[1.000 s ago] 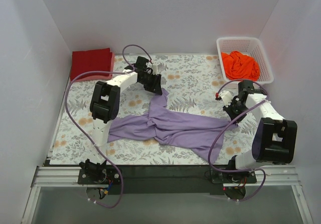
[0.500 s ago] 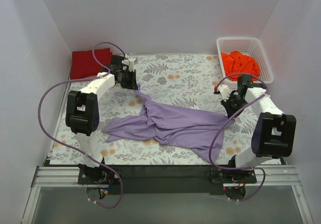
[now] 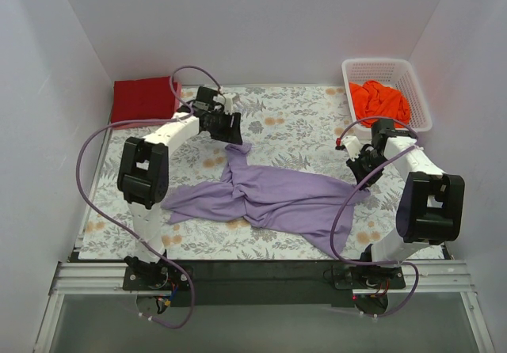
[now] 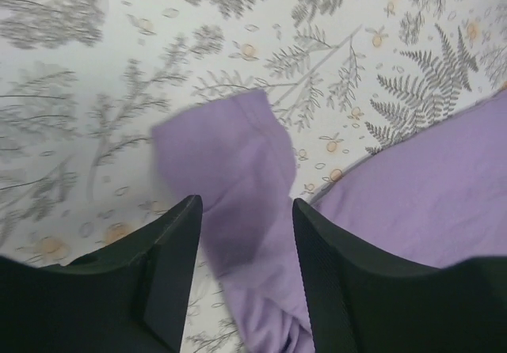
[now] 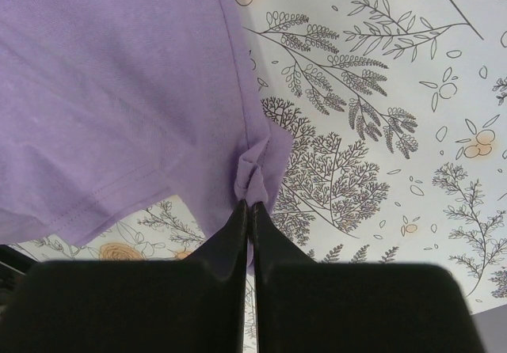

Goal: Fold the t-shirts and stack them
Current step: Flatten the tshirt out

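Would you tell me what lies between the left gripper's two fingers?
A loose end of the lavender t-shirt lies between the left gripper's open fingers, over the floral tablecloth; the left wrist view shows it.

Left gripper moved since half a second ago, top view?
Yes. The left gripper has shifted right, away from the folded dark red shirt at the far left and toward the white basket.

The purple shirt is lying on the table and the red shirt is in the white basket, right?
No. The white basket holds the orange shirt, not the red one. The red shirt sits folded at the far left corner of the table. The purple shirt does lie on the table. The top external view shows this.
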### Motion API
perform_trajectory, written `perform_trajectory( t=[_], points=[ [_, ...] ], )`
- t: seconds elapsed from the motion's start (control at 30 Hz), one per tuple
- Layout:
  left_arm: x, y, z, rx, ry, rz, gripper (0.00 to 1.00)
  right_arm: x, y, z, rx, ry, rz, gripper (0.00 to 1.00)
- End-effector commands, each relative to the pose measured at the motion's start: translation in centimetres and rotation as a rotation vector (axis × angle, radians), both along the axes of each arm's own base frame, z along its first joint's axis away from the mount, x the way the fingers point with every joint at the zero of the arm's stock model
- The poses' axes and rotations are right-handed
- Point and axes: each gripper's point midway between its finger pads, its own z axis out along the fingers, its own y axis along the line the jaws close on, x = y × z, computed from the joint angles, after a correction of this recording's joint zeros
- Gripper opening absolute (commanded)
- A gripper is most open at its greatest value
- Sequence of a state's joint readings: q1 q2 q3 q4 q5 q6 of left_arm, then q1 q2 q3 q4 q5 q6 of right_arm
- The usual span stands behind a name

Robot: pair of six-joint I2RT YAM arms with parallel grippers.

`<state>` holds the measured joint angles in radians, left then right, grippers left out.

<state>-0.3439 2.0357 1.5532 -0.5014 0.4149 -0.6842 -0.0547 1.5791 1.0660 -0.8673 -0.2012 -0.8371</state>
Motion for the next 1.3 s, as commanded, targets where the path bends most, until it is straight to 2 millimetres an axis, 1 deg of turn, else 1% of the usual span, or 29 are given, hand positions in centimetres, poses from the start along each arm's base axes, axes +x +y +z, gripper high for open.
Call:
perform_trajectory(
  t=[0.0, 0.07, 0.1, 0.13, 0.17, 0.2, 0.23, 0.27, 0.3, 0.33, 0.4, 0.43, 0.47, 0.53, 0.57, 0.6, 0.63, 0.7, 0.73, 0.77, 0.87, 1.0, 1.1, 1.13, 1.2, 1.23, 1.27],
  points=[
    [2.8, 2.8, 7.9, -0.138, -0.158, 0.036, 0.47, -0.2, 0.0, 0.2, 0.003, 0.012, -0.001, 0.01],
    [3.8, 4.0, 7.4, -0.133, -0.158, 0.063, 0.42, -0.2, 0.0, 0.2, 0.0, 0.012, -0.002, 0.01],
    [3.8, 4.0, 7.0, -0.123, -0.153, 0.049, 0.37, -0.3, 0.0, 0.2, 0.0, 0.014, -0.002, 0.01],
    [3.7, 3.9, 5.7, -0.111, -0.125, 0.023, 0.32, -0.2, -0.1, 0.2, -0.001, 0.012, -0.002, 0.01],
    [3.5, 3.5, 5.4, -0.118, -0.116, 0.005, 0.29, -0.3, -0.1, 0.2, -0.004, 0.014, -0.002, 0.01],
    [3.7, 3.2, 5.3, -0.121, -0.116, -0.002, 0.26, -0.3, -0.2, 0.2, -0.006, 0.014, -0.002, 0.01],
    [4.1, 2.9, 5.2, -0.121, -0.125, -0.01, 0.25, -0.3, -0.2, 0.2, -0.009, 0.014, -0.003, 0.01],
    [4.2, 2.2, 4.1, -0.103, -0.122, -0.041, 0.25, -0.3, -0.2, 0.1, -0.008, 0.016, -0.004, 0.01],
    [4.6, 2.0, 3.7, -0.078, -0.134, -0.041, 0.25, -0.3, -0.2, 0.2, -0.008, 0.016, -0.004, 0.01],
    [5.1, 1.0, 3.2, -0.066, -0.141, -0.069, 0.28, -0.3, -0.2, 0.2, -0.008, 0.016, -0.007, 0.01],
    [5.4, 0.1, 2.5, -0.021, -0.156, -0.113, 0.32, -0.4, -0.2, 0.2, -0.011, 0.017, -0.006, 0.01],
    [5.7, -0.8, 2.7, -0.011, -0.173, -0.136, 0.36, -0.3, -0.2, 0.2, -0.011, 0.016, -0.008, 0.01],
    [5.7, -1.2, 1.6, 0.014, -0.175, -0.175, 0.38, -0.4, -0.2, 0.2, -0.011, 0.016, -0.008, 0.01],
    [5.3, -1.9, 0.5, 0.062, -0.174, -0.21, 0.41, -0.4, -0.3, 0.2, -0.012, 0.018, -0.009, 0.01],
    [5.3, -2.1, -0.2, 0.085, -0.175, -0.226, 0.45, -0.4, -0.3, 0.2, -0.012, 0.018, -0.009, 0.01],
    [4.9, -2.1, -0.8, 0.116, -0.176, -0.255, 0.46, -0.4, -0.2, 0.2, -0.011, 0.018, -0.01, 0.01],
    [4.5, -2.5, -1.4, 0.136, -0.175, -0.277, 0.46, -0.5, -0.2, 0.2, -0.009, 0.018, -0.01, 0.01],
    [4.0, -2.3, -2.7, 0.186, -0.17, -0.302, 0.47, -0.6, -0.2, 0.1, -0.009, 0.021, -0.009, 0.01],
    [3.5, -2.6, -3.2, 0.199, -0.166, -0.317, 0.48, -0.6, -0.2, 0.1, -0.008, 0.019, -0.009, 0.01],
    [3.2, -2.2, -3.8, 0.223, -0.158, -0.319, 0.48, -0.6, -0.2, 0.1, -0.008, 0.02, -0.007, 0.01],
    [2.9, -2.2, -4.6, 0.254, -0.167, -0.329, 0.49, -0.6, -0.2, 0.0, -0.008, 0.022, -0.004, 0.01],
    [2.8, -2.2, -5.6, 0.282, -0.165, -0.327, 0.49, -0.6, -0.2, -0.1, -0.005, 0.03, -0.005, 0.01],
    [3.3, -1.8, -6.5, 0.322, -0.168, -0.308, 0.42, -0.6, -0.1, -0.2, -0.003, 0.031, -0.005, 0.01],
    [3.5, -2.0, -7.0, 0.33, -0.164, -0.307, 0.39, -0.6, -0.1, -0.2, -0.001, 0.032, -0.006, 0.01],
    [3.8, -2.0, -7.6, 0.346, -0.155, -0.278, 0.37, -0.6, 0.0, -0.3, 0.004, 0.034, -0.01, 0.01],
    [4.4, -2.1, -7.6, 0.366, -0.165, -0.257, 0.37, -0.5, 0.1, -0.2, 0.01, 0.032, -0.013, 0.01],
    [4.5, -1.7, -8.9, 0.383, -0.141, -0.232, 0.33, -0.4, 0.2, -0.1, 0.016, 0.03, -0.019, 0.01]
  ],
)
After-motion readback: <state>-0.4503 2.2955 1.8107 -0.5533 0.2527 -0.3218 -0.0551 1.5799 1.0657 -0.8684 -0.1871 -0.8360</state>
